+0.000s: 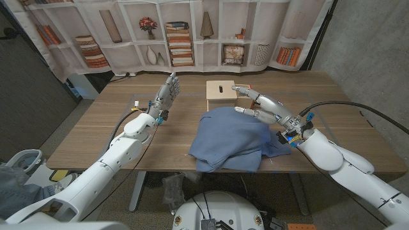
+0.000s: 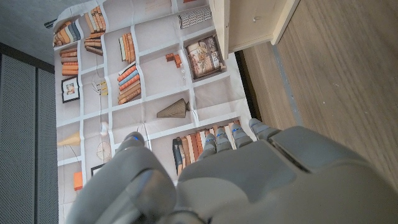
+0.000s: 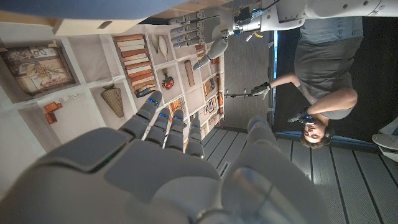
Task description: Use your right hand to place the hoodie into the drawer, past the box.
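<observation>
My right hand [image 1: 261, 104] hovers above the far right edge of the crumpled blue fabric hoodie [image 1: 234, 138], fingers spread, gripping nothing. The hoodie lies heaped on the wooden table [image 1: 96, 131], its far edge against the small light wooden box with a slot in its top [image 1: 222, 95]. No drawer is identifiable to me, so the target stays uncertain. Likely faults: a shallow pinch lifts one layer and the rest drags; trailing cloth catches the box and shoves it; a sleeve hangs over the table's near edge and pulls the load down. My left hand [image 1: 165, 97] stands raised, fingers apart, empty, well clear
</observation>
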{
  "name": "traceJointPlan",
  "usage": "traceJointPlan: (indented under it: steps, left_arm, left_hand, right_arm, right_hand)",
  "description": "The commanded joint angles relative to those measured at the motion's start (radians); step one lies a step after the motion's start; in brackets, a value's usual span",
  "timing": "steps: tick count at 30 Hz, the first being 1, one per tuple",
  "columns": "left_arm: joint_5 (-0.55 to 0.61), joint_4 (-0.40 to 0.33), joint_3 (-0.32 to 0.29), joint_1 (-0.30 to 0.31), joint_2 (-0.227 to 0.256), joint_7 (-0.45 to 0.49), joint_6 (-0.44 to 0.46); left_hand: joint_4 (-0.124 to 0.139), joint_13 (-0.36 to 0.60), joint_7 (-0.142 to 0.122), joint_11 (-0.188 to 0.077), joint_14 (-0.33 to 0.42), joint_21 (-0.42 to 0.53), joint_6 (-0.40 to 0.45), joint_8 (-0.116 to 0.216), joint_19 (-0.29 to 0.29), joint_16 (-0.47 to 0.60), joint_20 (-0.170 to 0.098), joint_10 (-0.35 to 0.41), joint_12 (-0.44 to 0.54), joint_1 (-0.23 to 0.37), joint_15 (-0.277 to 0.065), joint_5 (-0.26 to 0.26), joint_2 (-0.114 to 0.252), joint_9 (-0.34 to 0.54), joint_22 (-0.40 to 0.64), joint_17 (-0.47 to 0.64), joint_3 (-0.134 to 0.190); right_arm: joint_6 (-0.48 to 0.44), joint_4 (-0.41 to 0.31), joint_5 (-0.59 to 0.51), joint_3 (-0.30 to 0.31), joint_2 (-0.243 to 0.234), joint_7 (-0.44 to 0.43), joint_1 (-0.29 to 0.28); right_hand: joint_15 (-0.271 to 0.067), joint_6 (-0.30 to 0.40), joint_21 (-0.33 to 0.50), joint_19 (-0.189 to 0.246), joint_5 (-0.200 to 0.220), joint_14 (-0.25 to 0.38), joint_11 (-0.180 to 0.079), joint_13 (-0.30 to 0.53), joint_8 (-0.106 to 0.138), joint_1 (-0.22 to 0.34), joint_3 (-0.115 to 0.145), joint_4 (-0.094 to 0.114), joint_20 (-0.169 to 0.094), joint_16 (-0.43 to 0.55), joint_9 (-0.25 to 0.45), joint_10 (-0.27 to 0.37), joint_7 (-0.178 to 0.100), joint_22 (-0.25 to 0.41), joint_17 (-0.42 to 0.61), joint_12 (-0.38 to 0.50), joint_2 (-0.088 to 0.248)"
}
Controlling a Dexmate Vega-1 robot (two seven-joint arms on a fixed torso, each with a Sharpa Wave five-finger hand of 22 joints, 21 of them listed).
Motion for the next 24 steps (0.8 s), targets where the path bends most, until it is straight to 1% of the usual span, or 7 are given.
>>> traceJointPlan:
  steps: [1, 5, 17, 19, 24]
  left_arm:
    - [0.001, -0.006, 0.001, 0.007, -0.001, 0.003, -0.002]
    - [-0.001, -0.001, 0.001, 0.011, -0.008, 0.001, -0.016]
    - [0.002, 0.002, 0.005, 0.016, -0.013, -0.003, -0.025]
    - [0.001, 0.000, 0.004, 0.019, -0.012, -0.001, -0.026]
    - [0.002, -0.008, 0.001, 0.024, -0.009, 0.003, -0.027]
  left_hand:
    - [0.003, 0.003, -0.006, -0.008, -0.001, 0.004, 0.001, 0.001, 0.001, 0.006, -0.035, -0.003, 0.004, 0.016, -0.001, -0.001, 0.002, 0.003, 0.003, 0.004, -0.003]
    - [0.003, 0.003, -0.006, -0.009, -0.001, 0.004, -0.005, -0.001, 0.001, 0.006, -0.037, -0.004, 0.003, 0.016, -0.002, -0.001, 0.002, 0.003, 0.003, 0.004, -0.004]
    - [0.003, 0.003, -0.004, -0.007, -0.001, 0.004, -0.006, -0.002, 0.001, 0.006, -0.037, -0.005, 0.003, 0.017, -0.004, -0.002, 0.003, 0.003, 0.003, 0.004, -0.007]
    - [0.003, 0.003, -0.003, -0.007, -0.001, 0.004, -0.006, -0.002, 0.001, 0.006, -0.037, -0.004, 0.004, 0.017, -0.004, -0.002, 0.003, 0.003, 0.003, 0.004, -0.007]
    - [0.003, 0.003, -0.004, -0.006, 0.000, 0.004, -0.006, -0.001, 0.000, 0.006, -0.037, -0.005, 0.003, 0.017, -0.004, -0.003, 0.003, 0.003, 0.003, 0.004, -0.008]
  right_arm:
    - [-0.040, -0.052, -0.059, 0.022, -0.025, -0.018, -0.034]
    - [-0.053, -0.068, -0.077, 0.028, -0.031, -0.021, -0.045]
    - [-0.109, -0.111, -0.141, 0.042, -0.044, -0.034, -0.079]
    - [-0.118, -0.117, -0.142, 0.043, -0.050, -0.029, -0.080]
    - [-0.141, -0.128, -0.146, 0.036, -0.062, -0.012, -0.076]
  right_hand:
    - [0.002, -0.001, -0.009, -0.003, 0.007, -0.008, 0.002, 0.003, 0.005, 0.001, -0.002, -0.002, 0.013, -0.002, 0.002, -0.005, -0.004, 0.004, 0.003, -0.002, -0.014]
    - [0.004, 0.006, -0.014, -0.006, 0.009, -0.009, -0.003, 0.003, 0.010, 0.002, -0.005, -0.002, 0.019, -0.001, 0.003, 0.002, -0.009, 0.004, 0.003, 0.002, -0.020]
    - [0.011, -0.001, -0.027, -0.018, 0.015, -0.025, 0.003, 0.004, 0.008, 0.008, -0.008, -0.003, 0.031, -0.003, 0.003, -0.011, -0.014, 0.004, 0.002, 0.001, -0.028]
    - [0.011, -0.002, -0.029, -0.019, 0.016, -0.026, 0.001, 0.004, 0.009, 0.010, -0.008, -0.004, 0.034, -0.002, 0.003, -0.016, -0.013, 0.004, 0.002, 0.000, -0.029]
    - [0.012, -0.005, -0.032, -0.020, 0.018, -0.029, 0.004, 0.004, 0.008, 0.012, -0.008, -0.004, 0.037, -0.002, 0.003, -0.019, -0.015, 0.004, 0.002, 0.000, -0.031]
